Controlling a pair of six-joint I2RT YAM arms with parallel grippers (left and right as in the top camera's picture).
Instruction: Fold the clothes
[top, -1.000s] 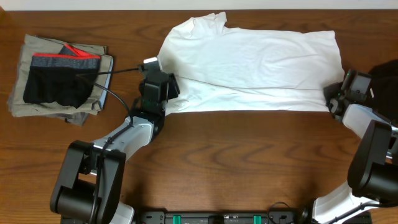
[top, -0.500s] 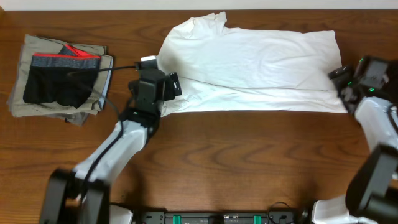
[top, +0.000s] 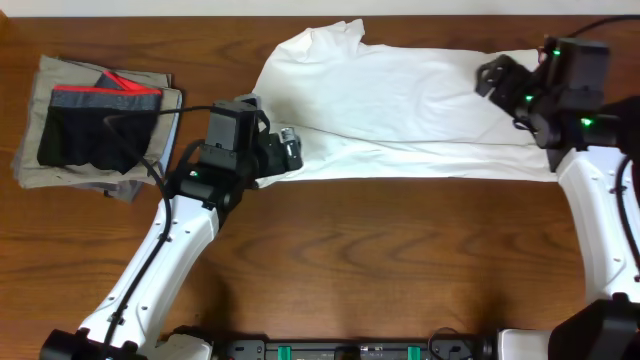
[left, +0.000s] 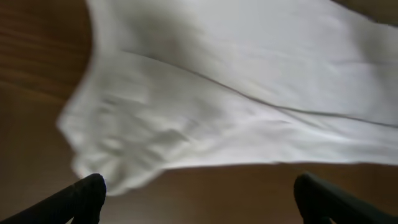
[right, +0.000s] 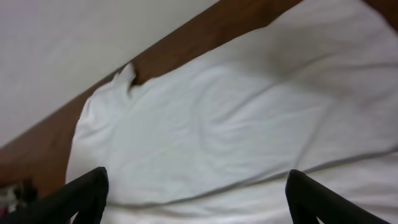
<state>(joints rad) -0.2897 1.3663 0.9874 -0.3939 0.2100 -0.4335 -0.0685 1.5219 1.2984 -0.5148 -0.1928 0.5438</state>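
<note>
**Left gripper (top: 287, 148) and right gripper (top: 497, 76) both spread, nothing held**

Your left gripper sits jaws wide at the left end of the T-shirt (top: 400, 100), over its turned-up lower edge. Your right gripper hangs jaws wide above the right end. The T-shirt lies flat on the table (top: 380, 260), long axis running left to right. Each arm is nearer its own end, so the next fold looks like a two-arm job.

Count: one T-shirt, two arms, one side pile (top: 30, 165) of khaki pieces (number unclear) under one pair of black shorts (top: 95, 135), well apart to the left.
</note>
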